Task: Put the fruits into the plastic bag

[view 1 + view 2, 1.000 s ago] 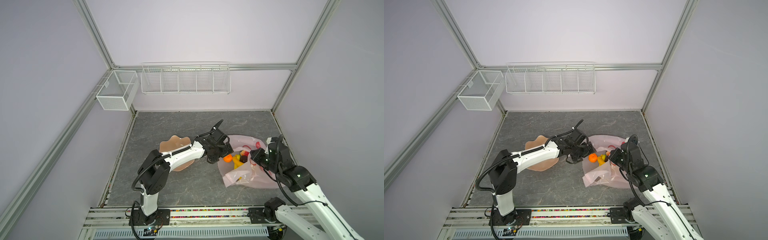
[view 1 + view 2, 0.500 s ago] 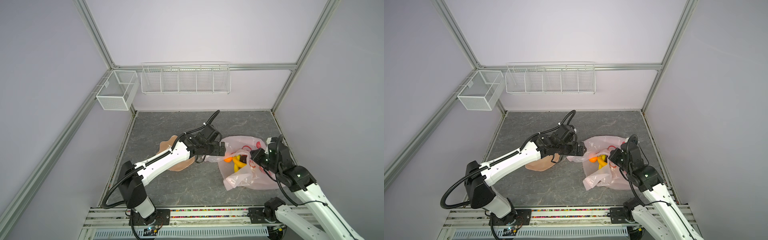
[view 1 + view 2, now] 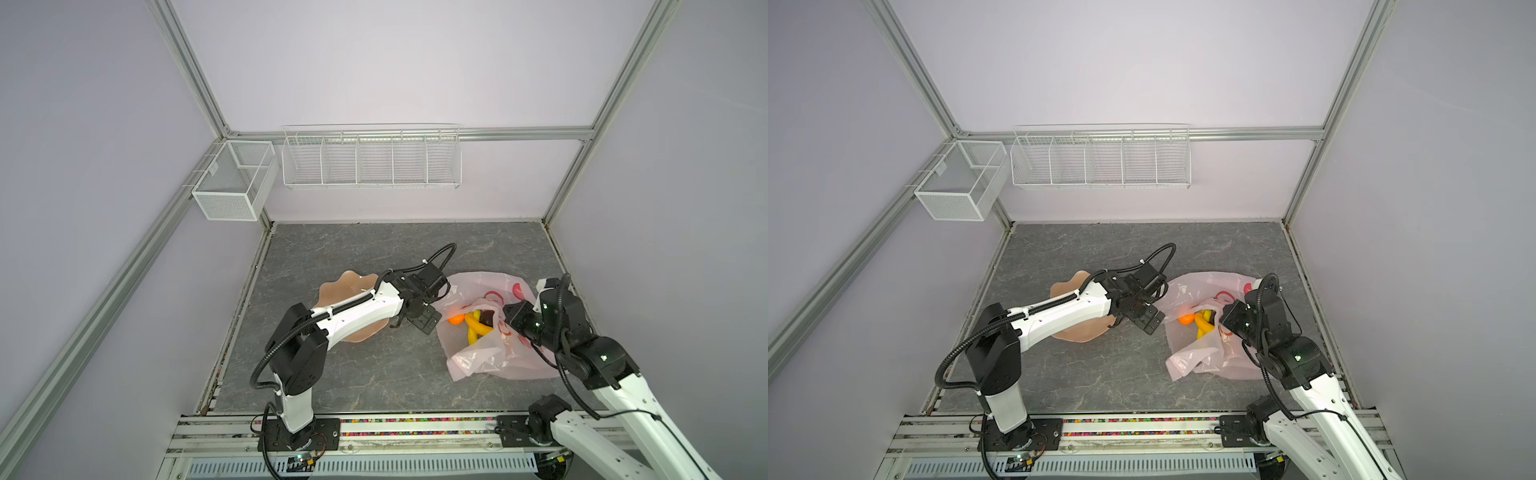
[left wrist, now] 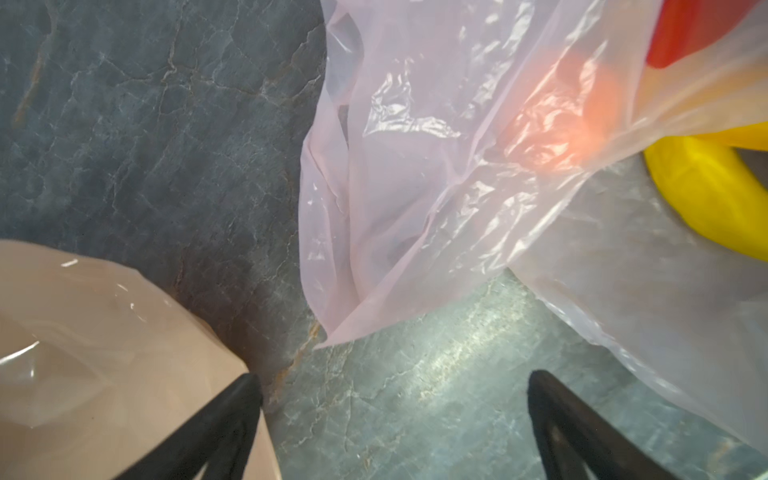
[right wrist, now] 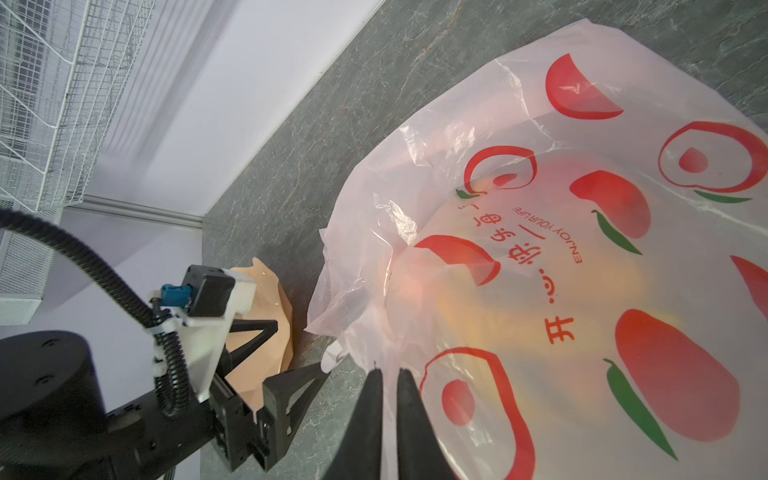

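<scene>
The plastic bag (image 3: 490, 361) is pinched at its mouth by the right gripper (image 5: 389, 372), apparently so that it is held open around the fruits (image 3: 473, 326) inside, while the left gripper (image 4: 395, 376) is held spread and empty beside it.

We read "ENJOY YOUR LIFE" on the plastic bag (image 5: 540, 291), w/ red Chinese chars beside it, incl. 开.
</scene>
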Tool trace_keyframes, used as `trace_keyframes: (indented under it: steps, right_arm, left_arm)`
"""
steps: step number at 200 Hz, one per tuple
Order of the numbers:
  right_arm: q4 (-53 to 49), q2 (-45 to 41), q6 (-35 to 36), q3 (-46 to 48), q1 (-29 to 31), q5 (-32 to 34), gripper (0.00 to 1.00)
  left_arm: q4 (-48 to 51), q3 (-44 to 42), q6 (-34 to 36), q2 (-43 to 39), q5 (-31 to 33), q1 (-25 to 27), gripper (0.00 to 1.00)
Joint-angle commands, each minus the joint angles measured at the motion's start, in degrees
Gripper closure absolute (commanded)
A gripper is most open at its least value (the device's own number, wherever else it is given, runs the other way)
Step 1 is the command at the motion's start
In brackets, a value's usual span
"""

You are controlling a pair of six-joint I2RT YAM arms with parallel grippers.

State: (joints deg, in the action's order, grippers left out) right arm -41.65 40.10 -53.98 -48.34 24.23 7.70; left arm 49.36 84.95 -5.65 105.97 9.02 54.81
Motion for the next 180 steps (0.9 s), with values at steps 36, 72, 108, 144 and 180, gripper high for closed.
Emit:
trace_keyframes:
  steps: [36, 72, 108, 144, 180]
  right_arm:
    - [-4.41, -3.11, -0.59, -0.22, -0.26, 0.91, 0.87]
    - [-12.47, -4.87, 0.09, -5.84, -0.3, -1.27, 0.48]
    - [-24.08, -6.02, -0.08, -12.34, -0.27, -11.77, 0.12]
    - [-28.58, -3.88, -2.46, -14.28, 0.38, -28.35, 0.05]
    - [-28.96, -0.49, -8.34, -15.12, 7.23, -28.24, 0.01]
  left_arm:
    - [-0.85, 3.79, 7.67, 7.46, 0.88, -1.36, 0.07]
    - [-2.27, 5.73, 8.99, 9.74, 0.66, -2.21, 0.43]
    - [-1.33, 7.24, 9.43, 9.6, -0.5, -2.42, 0.99]
    - [-0.52, 7.51, 9.18, 9.01, -1.72, -2.51, 1.0]
    - [0.76, 8.39, 8.99, 7.76, -2.15, -2.59, 1.0]
